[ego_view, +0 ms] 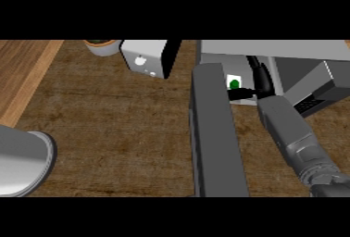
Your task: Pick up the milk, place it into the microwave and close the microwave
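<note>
The brown counter (116, 129) fills the view. At the far right stands the grey microwave (273, 48), its door (215, 134) swung open toward the near edge. The right forearm reaches into its opening, where the right hand (259, 83) has black fingers open beside the white milk carton (233, 83) with a green mark. A white toaster (145, 58) sits far centre, a small pot (101, 46) just left of it.
</note>
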Controlling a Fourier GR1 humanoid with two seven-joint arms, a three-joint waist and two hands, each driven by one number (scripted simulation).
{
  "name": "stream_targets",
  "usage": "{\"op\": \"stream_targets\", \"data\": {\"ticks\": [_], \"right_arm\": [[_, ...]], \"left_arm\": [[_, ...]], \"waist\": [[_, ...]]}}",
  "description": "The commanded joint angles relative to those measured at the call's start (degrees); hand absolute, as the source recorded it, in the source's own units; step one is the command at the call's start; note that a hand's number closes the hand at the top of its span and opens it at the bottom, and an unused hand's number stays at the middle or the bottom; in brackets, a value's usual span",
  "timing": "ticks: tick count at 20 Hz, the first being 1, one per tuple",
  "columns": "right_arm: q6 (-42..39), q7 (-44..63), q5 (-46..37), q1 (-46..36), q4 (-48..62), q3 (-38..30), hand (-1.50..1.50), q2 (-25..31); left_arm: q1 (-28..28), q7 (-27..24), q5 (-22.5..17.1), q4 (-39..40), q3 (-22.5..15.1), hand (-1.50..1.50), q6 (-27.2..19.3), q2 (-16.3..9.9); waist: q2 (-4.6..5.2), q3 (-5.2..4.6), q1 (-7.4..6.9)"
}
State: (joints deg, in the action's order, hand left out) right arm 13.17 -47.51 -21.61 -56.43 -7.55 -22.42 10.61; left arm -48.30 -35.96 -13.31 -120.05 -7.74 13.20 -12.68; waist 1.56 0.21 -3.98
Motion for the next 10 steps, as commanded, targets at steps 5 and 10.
{"op": "stream_targets", "data": {"ticks": [5,10], "right_arm": [[-7.89,-4.42,1.49,5.61,-1.15,0.08,-1.5,-1.12],[-10.05,-8.92,2.17,11.42,-4.11,1.12,-1.5,-3.64]], "left_arm": [[2.35,5.26,4.86,-3.25,-4.62,-1.5,-2.82,1.79],[9.35,8.63,10.92,0.38,-10.33,-1.5,-5.36,4.78]], "waist": [[-1.06,-0.12,2.47],[-1.59,-0.19,4.06]]}}
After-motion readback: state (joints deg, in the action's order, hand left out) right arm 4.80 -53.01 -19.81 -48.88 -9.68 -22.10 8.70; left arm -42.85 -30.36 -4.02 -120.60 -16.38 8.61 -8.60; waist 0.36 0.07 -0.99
